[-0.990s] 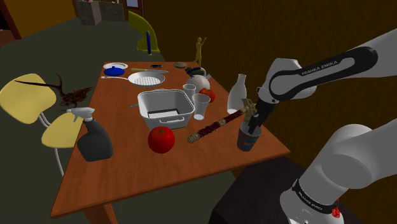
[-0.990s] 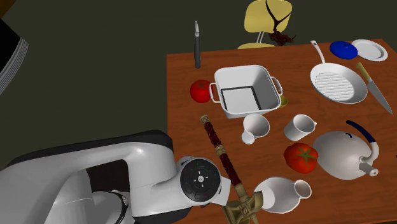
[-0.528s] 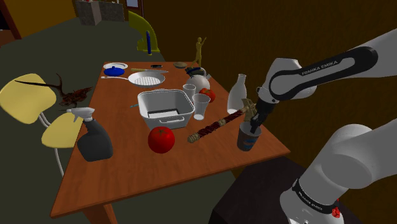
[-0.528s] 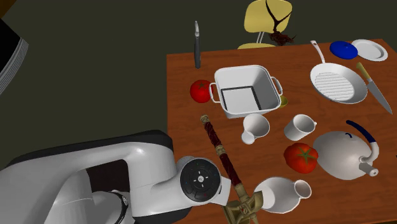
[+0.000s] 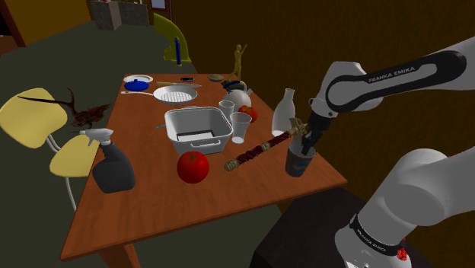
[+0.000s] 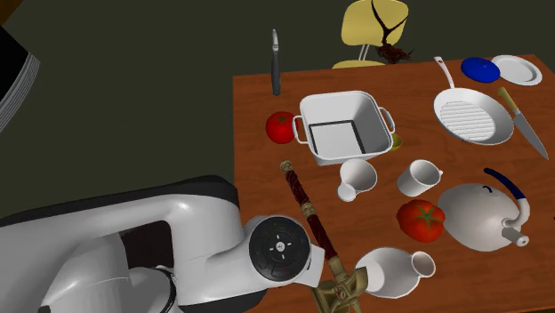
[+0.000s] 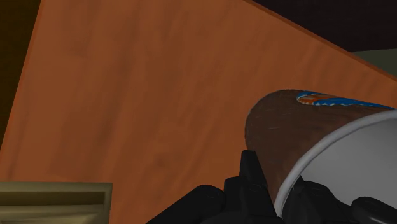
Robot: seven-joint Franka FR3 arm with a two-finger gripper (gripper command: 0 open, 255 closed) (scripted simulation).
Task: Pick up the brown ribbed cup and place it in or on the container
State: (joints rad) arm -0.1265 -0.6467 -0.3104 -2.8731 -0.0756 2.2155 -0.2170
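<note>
since the gripper [image 5: 304, 151] is clamped on the rim of the brown ribbed cup [image 5: 297, 165], one finger inside and one outside, by the table's [image 5: 152, 205] edge nearest the stand, lift it straight and high enough to clear the ornate staff [image 5: 250, 154] and white cups [image 5: 240, 126] before crossing to the square container [image 5: 199, 141] mid-table.

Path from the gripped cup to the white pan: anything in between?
Yes: a long dark-red, gold-hilted sword lies flat between the brown ribbed cup and the white square pan. A lift should clear it.
</note>
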